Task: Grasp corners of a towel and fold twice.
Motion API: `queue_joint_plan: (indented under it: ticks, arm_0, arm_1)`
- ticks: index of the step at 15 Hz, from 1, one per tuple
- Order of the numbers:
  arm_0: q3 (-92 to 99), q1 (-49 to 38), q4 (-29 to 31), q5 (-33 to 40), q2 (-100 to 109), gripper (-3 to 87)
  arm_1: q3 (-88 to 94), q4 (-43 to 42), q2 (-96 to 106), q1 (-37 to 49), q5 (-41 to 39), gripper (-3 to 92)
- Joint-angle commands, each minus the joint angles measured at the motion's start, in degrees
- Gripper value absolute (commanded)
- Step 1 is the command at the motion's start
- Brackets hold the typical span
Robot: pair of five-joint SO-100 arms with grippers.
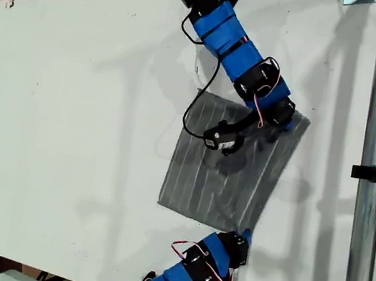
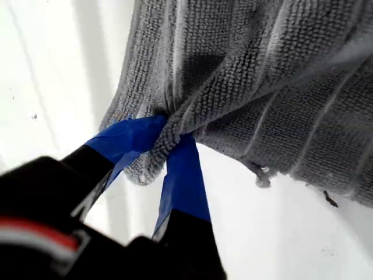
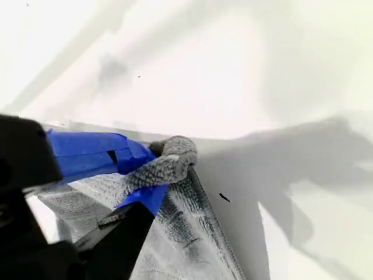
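So the grey striped towel lay mostly flat on the white desk. The first claw was pinched tight on one corner; the second claw had another bunched corner clamped between its blue-taped fingers.

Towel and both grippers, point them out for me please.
towel (image 1: 229, 177): exterior view, middle of the striped cloth.
my first gripper (image 2: 166, 143): first wrist view, blue tips pinching a corner.
my second gripper (image 3: 148, 175): second wrist view, blue tips pinching a corner.

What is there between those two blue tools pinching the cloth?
Only the towel: in the exterior view its striped edge spans from one pinched corner to the other.
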Motion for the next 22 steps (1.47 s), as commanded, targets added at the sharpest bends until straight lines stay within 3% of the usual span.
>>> queue_joint_plan:
  ticks: [1,3,7,14,16,18,22]
  arm_0:
    - [-0.18,-2.20,0.97,-1.85,5.63,-2.9]
    - [7.12,-10.28,2.29,-2.81,12.22,-2.9]
    - [16.00,-29.18,5.71,7.47,22.76,-2.9]
    - [16.61,-56.78,5.45,27.77,27.69,-2.9]
    - [14.41,-58.89,5.19,31.29,28.21,-2.9]
    - [15.38,-57.74,4.83,30.23,28.48,-2.8]
    - [22.15,-47.64,-1.32,17.84,27.25,-2.4]
  arm_1:
    - [-3.52,3.60,7.12,0.62,-0.53,-0.2]
    - [-3.34,13.89,8.26,5.62,-0.70,-0.2]
    - [5.19,24.79,16.08,19.34,-6.42,-0.2]
    - [14.68,28.83,28.48,46.67,-25.40,-0.2]
    - [13.54,28.83,30.23,50.89,-30.32,-0.2]
    - [13.71,29.18,30.67,50.54,-31.29,-0.2]
    - [24.61,25.84,28.04,42.10,-25.84,-0.2]
